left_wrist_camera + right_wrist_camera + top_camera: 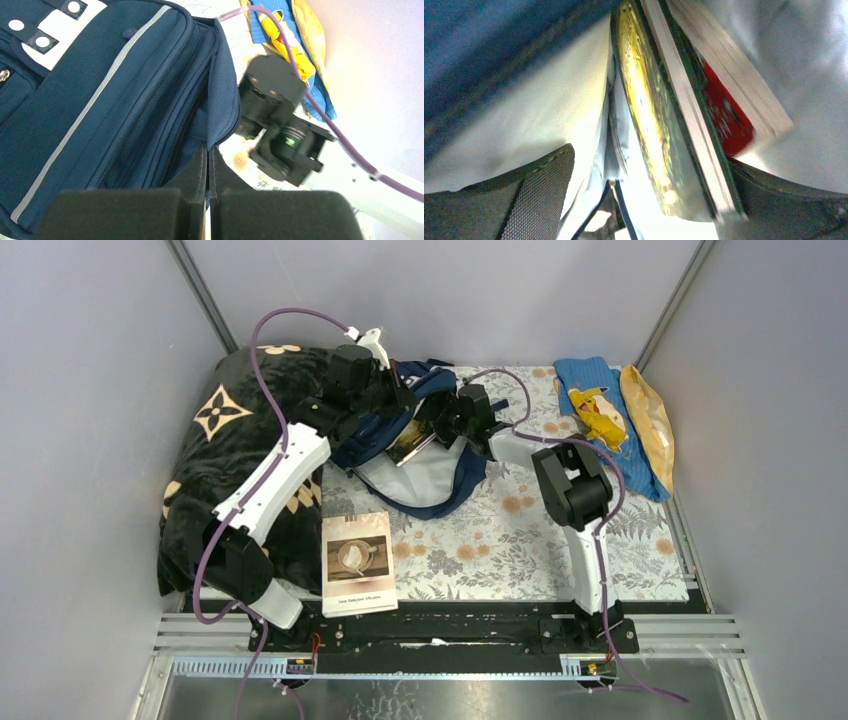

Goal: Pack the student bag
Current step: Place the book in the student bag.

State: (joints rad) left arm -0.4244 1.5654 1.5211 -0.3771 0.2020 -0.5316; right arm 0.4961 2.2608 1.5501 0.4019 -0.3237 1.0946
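Observation:
The navy student bag (467,472) lies open at the back middle of the table, its grey lining showing. My left gripper (400,397) is shut on the bag's navy fabric edge by the zipper (222,100), and its fingertips (202,162) are pressed together on it. My right gripper (435,430) is inside the bag's mouth, open. In the right wrist view a yellow-green book (659,130) stands between its spread fingers (531,197), leaning on the right one. A second book with a red cover (729,120) lies behind it. Pale lining (549,110) surrounds them. Another book with a cup picture (357,562) lies on the table.
A black blanket with tan flower marks (215,465) is bunched at the left under my left arm. A light blue cloth with a yellow cartoon figure (600,410) and a yellow packet (650,425) lie at the back right. A floral mat (520,530) covers the table.

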